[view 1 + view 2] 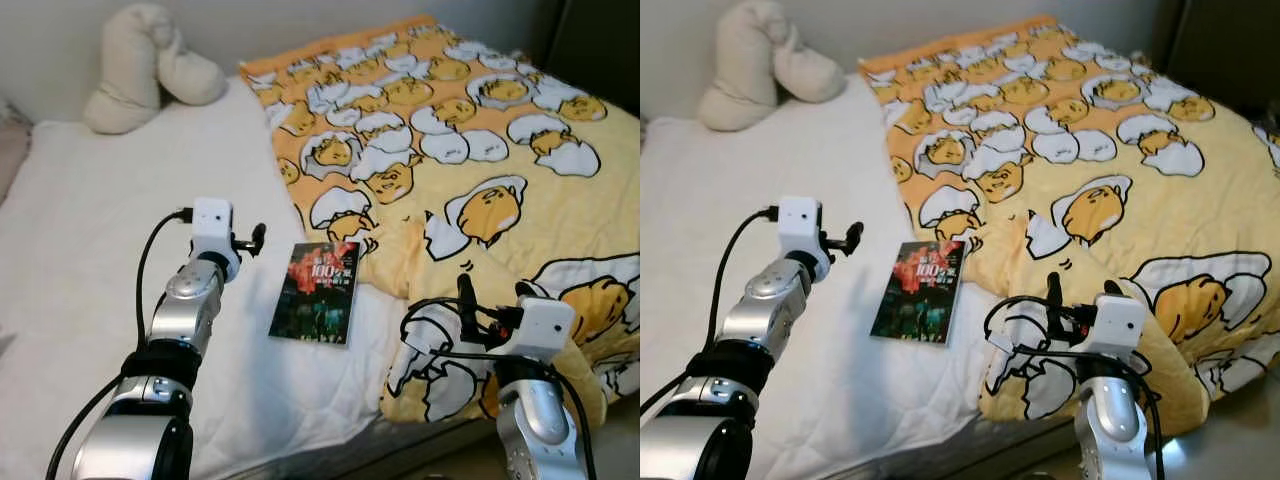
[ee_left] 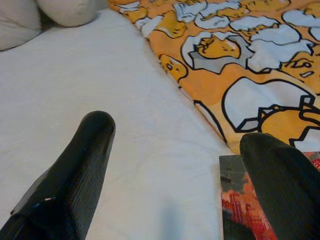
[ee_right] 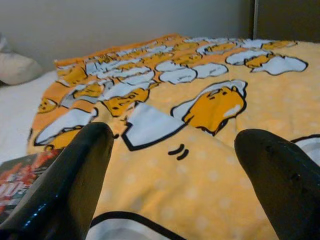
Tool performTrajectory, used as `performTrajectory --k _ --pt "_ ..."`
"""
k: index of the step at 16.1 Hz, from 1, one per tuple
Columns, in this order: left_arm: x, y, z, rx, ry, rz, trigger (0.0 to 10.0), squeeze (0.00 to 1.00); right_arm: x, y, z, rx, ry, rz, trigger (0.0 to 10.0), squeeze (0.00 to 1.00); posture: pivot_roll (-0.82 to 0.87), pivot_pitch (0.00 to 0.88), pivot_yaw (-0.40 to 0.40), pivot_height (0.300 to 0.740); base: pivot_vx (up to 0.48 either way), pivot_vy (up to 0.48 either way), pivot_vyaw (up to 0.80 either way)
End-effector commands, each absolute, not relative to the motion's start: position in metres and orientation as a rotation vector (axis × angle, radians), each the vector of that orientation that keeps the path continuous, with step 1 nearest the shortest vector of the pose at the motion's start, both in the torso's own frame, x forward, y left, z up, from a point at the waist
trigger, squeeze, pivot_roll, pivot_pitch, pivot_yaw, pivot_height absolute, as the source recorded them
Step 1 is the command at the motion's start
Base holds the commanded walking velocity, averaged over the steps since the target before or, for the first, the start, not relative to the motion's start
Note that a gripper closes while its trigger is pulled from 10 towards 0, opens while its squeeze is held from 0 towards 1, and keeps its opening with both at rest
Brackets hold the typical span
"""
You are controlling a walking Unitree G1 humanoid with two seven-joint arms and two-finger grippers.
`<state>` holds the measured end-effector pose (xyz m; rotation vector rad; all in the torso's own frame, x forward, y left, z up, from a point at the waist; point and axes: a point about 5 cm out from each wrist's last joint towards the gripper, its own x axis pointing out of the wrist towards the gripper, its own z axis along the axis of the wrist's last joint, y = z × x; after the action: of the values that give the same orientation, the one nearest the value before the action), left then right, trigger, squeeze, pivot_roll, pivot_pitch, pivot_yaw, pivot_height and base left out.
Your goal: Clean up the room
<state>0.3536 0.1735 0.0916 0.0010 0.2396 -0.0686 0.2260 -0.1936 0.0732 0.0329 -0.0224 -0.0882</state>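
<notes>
A white bed sheet covers the mattress, its near edge cut off. An orange egg-print blanket spreads over the right side. A cream plush pillow sits at the far corner. A dark book, title unreadable, lies touching the blanket's edge. Left gripper hovers beside it, fingers spread; right gripper spread above the blanket.

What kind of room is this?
Most likely a bedroom. There is a bed with a white sheet, a yellow cartoon blanket spread over it, and a soft pillow near the wall. A book lies on the bed.
</notes>
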Motion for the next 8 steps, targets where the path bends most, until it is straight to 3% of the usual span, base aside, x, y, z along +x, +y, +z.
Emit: performTrajectory --k 1,5,8 --pt "0.356 0.179 0.095 -0.001 0.225 -0.043 10.0 0.00 0.226 -0.192 0.074 0.015 -0.007 -0.071 10.0 0.00 -0.20 0.000 0.170 0.740 0.000 0.000 0.00" --pt "0.347 0.155 0.083 -0.030 0.195 -0.096 10.0 0.00 0.232 -0.205 0.080 -0.011 -0.002 -0.061 10.0 0.00 -0.19 0.000 0.125 0.740 0.000 0.000 0.59" --pt "0.339 0.151 0.086 -0.060 0.116 -0.116 10.0 0.00 0.244 -0.204 0.082 -0.048 0.012 -0.029 10.0 0.00 -0.18 0.000 0.104 0.740 0.000 0.000 0.00"
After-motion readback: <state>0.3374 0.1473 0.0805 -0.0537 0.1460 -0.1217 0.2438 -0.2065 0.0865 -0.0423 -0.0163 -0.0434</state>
